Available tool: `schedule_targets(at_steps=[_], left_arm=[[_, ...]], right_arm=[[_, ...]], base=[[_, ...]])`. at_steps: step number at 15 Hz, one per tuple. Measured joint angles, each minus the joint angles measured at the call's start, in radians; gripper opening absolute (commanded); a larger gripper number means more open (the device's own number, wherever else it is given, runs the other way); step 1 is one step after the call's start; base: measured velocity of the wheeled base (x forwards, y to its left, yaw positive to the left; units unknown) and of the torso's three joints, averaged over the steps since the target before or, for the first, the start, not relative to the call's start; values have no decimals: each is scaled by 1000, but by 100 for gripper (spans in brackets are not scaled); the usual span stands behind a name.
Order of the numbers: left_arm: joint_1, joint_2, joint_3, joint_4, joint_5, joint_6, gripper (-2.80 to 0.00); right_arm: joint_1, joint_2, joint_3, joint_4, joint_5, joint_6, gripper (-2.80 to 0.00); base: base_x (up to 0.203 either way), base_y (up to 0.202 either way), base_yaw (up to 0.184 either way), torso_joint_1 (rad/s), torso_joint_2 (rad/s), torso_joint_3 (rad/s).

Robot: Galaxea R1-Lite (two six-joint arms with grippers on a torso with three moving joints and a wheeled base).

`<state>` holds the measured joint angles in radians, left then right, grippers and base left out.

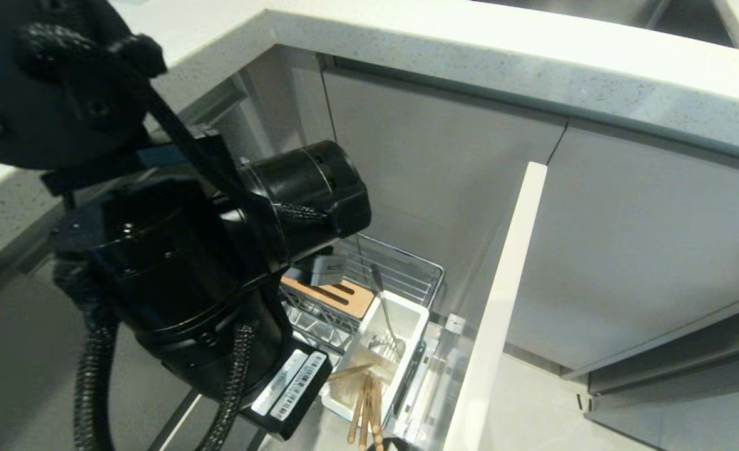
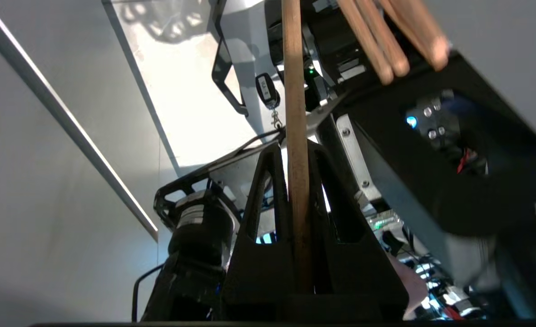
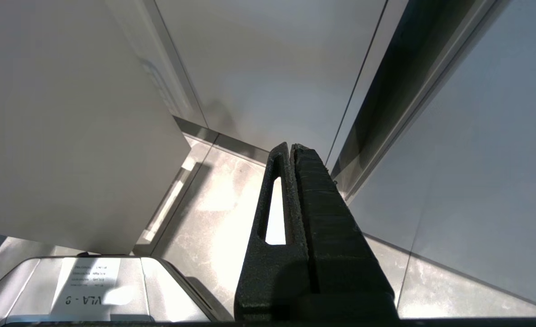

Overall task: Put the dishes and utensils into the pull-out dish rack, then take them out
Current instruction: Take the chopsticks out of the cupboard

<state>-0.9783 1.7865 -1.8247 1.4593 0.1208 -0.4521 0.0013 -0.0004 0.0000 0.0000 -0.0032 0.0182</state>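
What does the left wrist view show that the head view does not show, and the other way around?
Only the left wrist view shows the left gripper's fingers, shut on one wooden chopstick.

Only the head view shows the pull-out dish rack, its white cutlery tub with the metal spoon inside, the slotted wooden strip, and the countertop.

Both show wooden chopsticks.

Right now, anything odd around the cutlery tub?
Yes. The left tool is shut on just one chopstick. Other wooden sticks lean splayed out over the white cutlery tub's near end with their tips inside. The spoon sits in the tub normally.
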Motion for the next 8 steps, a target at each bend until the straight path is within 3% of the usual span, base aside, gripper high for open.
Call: schedule_targets(at_steps=[8], left_arm=[[-57,-131,-6,40,6,-8,-280]], right_arm=[[0,0,0,0,0,0,-280]], base=[[0,0,0,0,0,0]])
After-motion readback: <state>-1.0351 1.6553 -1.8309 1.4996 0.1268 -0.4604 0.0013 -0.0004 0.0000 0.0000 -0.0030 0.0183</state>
